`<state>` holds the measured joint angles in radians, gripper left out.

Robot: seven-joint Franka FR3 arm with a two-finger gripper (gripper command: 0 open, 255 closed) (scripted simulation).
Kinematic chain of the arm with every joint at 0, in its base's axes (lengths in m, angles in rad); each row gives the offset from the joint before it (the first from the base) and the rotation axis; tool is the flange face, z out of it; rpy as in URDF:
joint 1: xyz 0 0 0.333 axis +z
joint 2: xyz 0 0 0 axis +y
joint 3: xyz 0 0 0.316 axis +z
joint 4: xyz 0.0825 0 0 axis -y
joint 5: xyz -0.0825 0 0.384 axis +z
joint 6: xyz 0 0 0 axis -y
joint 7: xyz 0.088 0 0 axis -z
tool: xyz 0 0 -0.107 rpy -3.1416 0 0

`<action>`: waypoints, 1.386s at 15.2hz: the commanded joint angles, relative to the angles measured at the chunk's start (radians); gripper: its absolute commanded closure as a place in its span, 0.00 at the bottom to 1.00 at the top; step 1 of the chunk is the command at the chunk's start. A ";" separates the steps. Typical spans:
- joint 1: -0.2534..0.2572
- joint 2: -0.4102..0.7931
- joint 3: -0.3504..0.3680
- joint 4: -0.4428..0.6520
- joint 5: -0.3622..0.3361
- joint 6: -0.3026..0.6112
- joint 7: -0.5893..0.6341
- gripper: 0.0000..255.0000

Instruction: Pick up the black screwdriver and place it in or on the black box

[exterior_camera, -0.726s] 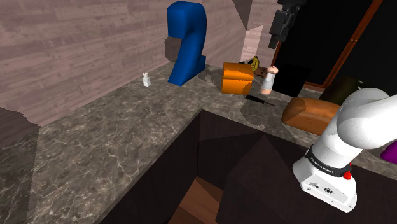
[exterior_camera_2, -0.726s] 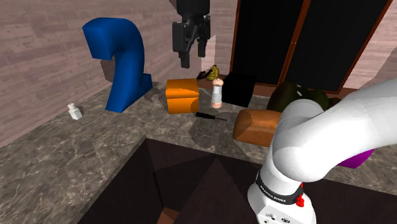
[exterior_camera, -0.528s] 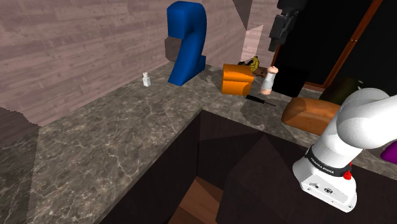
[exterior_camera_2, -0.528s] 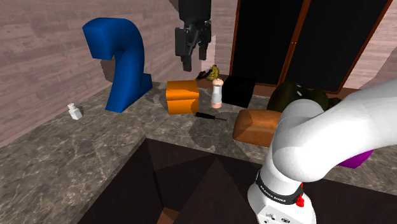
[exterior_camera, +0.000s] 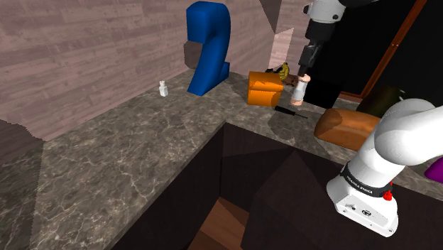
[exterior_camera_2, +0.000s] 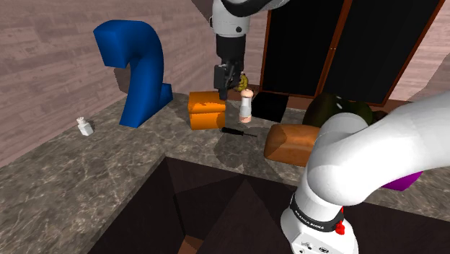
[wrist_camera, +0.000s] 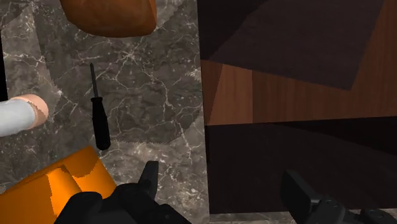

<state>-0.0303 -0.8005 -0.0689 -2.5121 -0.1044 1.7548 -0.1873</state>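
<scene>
The all-black two-finger gripper (exterior_camera_2: 225,92), fingers apart and empty, has dropped toward the grey marbled tabletop (wrist_camera: 159,95). The slim black screwdriver (wrist_camera: 98,118) lies flat below it, outside one finger, so centring probably comes next. The plain black box (exterior_camera_2: 268,105) stands just beyond.

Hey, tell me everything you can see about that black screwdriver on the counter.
The screwdriver is all black: thick handle, thin shaft. It lies flat on the marbled counter, handle toward the orange block, tip toward the brown loaf-shaped thing. The open gripper hangs higher up, not touching it.
</scene>
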 commanded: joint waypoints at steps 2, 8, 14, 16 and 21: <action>-0.018 0.016 -0.044 -0.075 -0.037 0.101 -0.045 0.00; -0.059 0.114 -0.145 -0.168 -0.113 0.310 -0.138 0.00; -0.091 0.288 -0.254 -0.204 -0.172 0.542 -0.235 0.00; -0.096 0.362 -0.292 -0.203 -0.182 0.621 -0.270 0.00; -0.085 0.572 -0.388 -0.170 -0.155 0.815 -0.383 0.00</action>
<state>-0.1208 -0.2764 -0.4375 -2.6909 -0.2701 2.5263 -0.5442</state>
